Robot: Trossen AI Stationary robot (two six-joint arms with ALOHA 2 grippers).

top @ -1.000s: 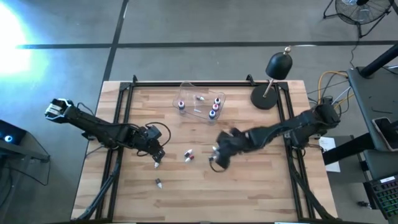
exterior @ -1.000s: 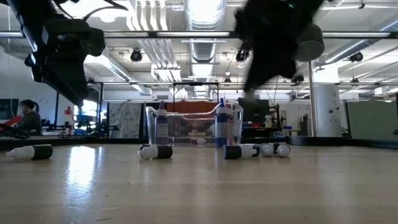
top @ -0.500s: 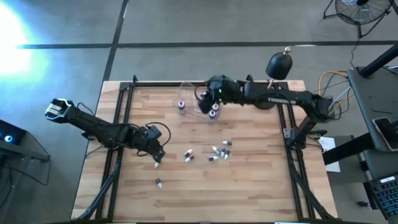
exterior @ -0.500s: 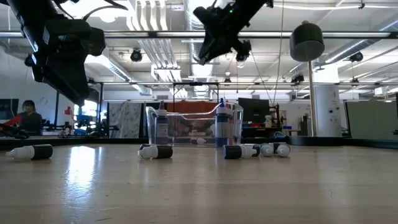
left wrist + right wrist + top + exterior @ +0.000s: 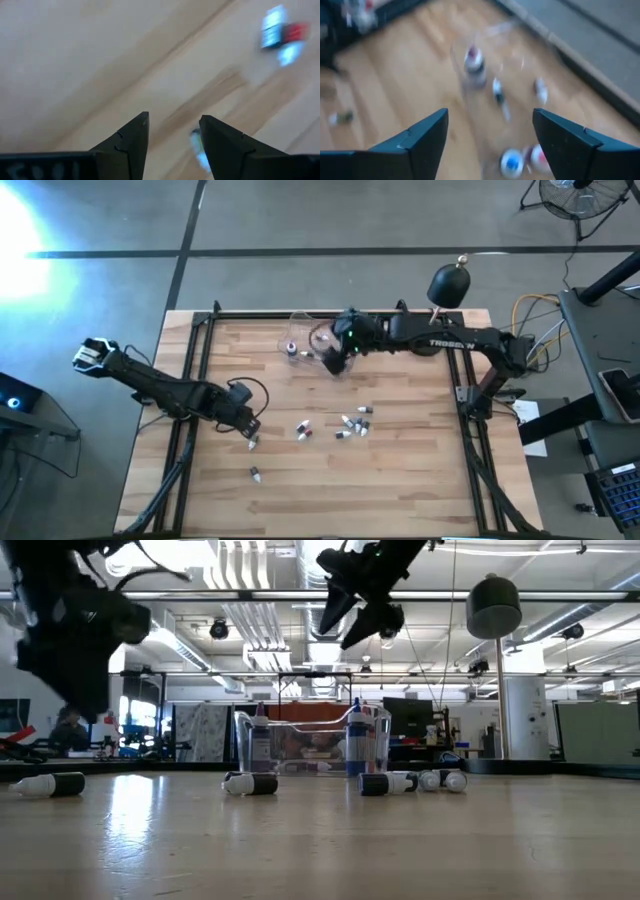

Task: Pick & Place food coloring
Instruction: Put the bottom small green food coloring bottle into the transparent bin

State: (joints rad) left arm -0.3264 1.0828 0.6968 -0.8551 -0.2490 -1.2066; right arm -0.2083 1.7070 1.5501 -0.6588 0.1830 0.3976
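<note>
Several small food coloring bottles lie on their sides on the wooden table: a pair, a cluster (image 5: 352, 424), one (image 5: 255, 474) near the front, and one (image 5: 252, 443) just below my left gripper (image 5: 250, 430). That gripper hovers open above the table, and the small bottle (image 5: 197, 146) shows beside one finger. The clear tub (image 5: 300, 320) stands at the far middle with bottles (image 5: 355, 735) upright in it. My right gripper (image 5: 328, 350) hangs well above the tub (image 5: 310, 740), open, with nothing between its fingers (image 5: 490, 112).
A black lamp (image 5: 440, 305) stands on the table's far right corner. Black rails (image 5: 190, 390) run along the table's left and right sides. Bare wood lies at the near right. A person (image 5: 68, 725) is in the room far behind the table.
My right gripper has risen from the bottle cluster at mid-table and swung toward the far edge, over the tub, where it has opened. My left gripper has shifted slightly toward the table's left edge. The loose bottles on the table have stayed put.
</note>
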